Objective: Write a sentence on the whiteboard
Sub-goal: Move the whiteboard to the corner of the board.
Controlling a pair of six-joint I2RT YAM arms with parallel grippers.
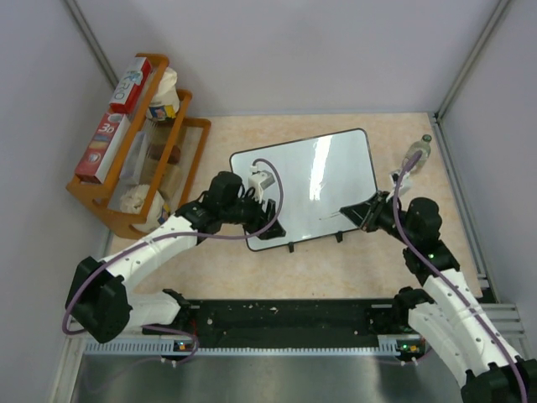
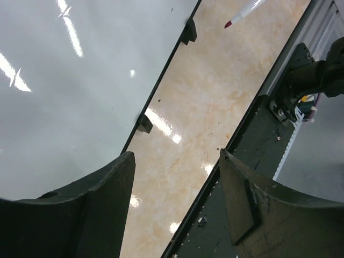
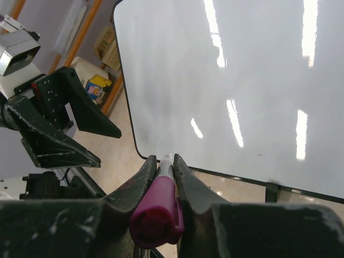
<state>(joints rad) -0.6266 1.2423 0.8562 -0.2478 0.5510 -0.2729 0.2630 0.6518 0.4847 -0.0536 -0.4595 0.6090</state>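
Left arm [image 1: 159,243], right arm [image 1: 453,311]: white links, black joints, purple cables [image 1: 280,189]; jaws dark, scuffed, paint chipped.

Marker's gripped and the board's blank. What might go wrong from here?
1. The left gripper is open, hovering above the board's near edge without clamping it, so the board may slide under writing pressure.
2. The right gripper holds the marker lengthwise between its fingers. Pressed down, it may slip back.
3. The bottle sits close to the right arm and could get knocked.
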